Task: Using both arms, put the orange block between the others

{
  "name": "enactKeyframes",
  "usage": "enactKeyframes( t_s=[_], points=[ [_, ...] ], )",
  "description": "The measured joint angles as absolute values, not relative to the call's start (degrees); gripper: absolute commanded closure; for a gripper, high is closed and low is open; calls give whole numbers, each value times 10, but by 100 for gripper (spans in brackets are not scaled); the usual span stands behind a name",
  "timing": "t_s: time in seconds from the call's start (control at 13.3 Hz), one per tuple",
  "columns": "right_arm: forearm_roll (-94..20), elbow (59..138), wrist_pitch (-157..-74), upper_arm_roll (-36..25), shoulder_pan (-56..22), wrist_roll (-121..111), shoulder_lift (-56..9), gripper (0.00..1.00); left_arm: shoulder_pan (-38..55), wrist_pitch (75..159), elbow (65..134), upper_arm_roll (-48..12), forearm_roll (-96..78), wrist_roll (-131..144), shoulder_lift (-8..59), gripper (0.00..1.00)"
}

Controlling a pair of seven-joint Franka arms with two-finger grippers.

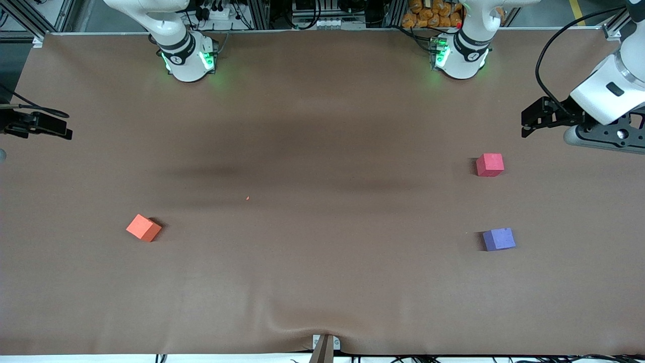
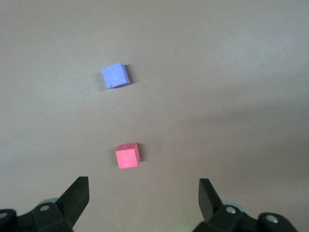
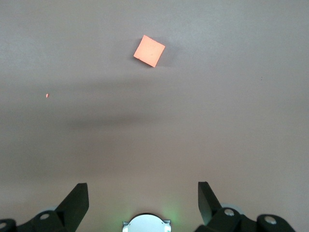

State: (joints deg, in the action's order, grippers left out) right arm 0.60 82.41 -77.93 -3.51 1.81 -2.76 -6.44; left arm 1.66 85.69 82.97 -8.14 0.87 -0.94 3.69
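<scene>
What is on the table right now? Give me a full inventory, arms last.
orange block: one, bright orange, on the table toward the right arm's end, turned at an angle, alone.
pinkish-red cube: one, pinkish-red, toward the left arm's end, farther from the front camera than the purple-blue cube.
purple-blue cube: one, purple-blue, same end, nearer the front camera, a clear gap between it and the pinkish-red one.
orange speck: one, tiny, near the table's middle.
table: one, brown cover.
left gripper: one, black, open, empty, up over the left arm's end of the table.
right gripper: one, black, open, empty, up over the right arm's end.
</scene>
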Motion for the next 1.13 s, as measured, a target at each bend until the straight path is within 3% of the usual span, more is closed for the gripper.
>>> enactKeyframes(
  t_s=[1.13],
  points=[
    [0,816,-769,-35,14,-28,-63,0,23,834,834,-81,16,-8,20,0]
  ],
)
